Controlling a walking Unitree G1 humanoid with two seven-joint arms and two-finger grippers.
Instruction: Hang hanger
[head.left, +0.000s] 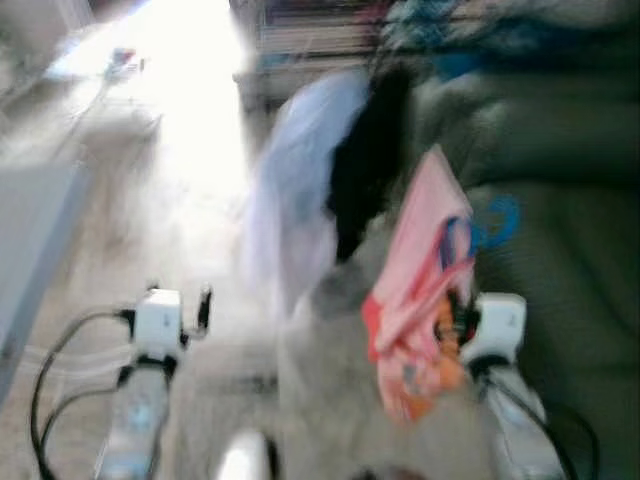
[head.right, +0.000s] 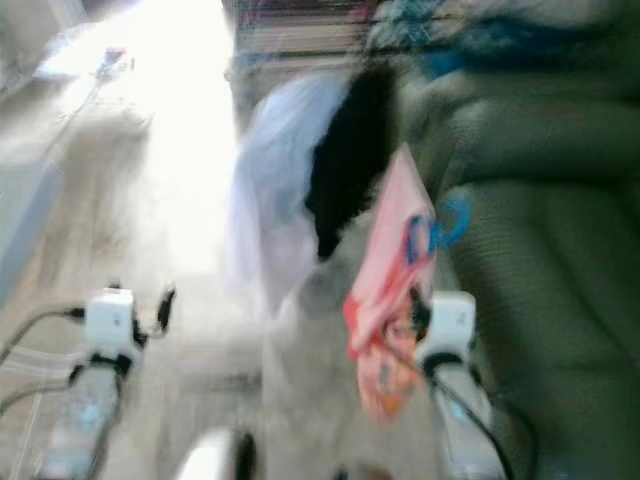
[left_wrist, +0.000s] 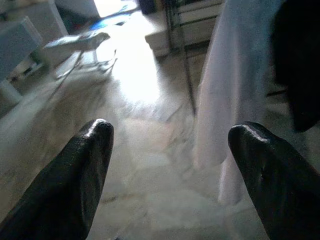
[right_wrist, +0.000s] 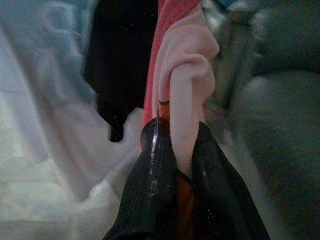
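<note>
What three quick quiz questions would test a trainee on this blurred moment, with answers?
1. True or false: the right gripper has its fingers shut on the pink garment.
2. Multiple choice: the left gripper is A) open, holding nothing, B) shut on a white garment, C) shut on a hanger.
3. Fill in: beside the black garment hangs a pale ____ garment.

Key: 1 true; the pink cloth sits pinched between the fingers. 2 A; its fingers stand wide apart over the floor. 3 white. The blue hanger shows at the pink garment's top.
</note>
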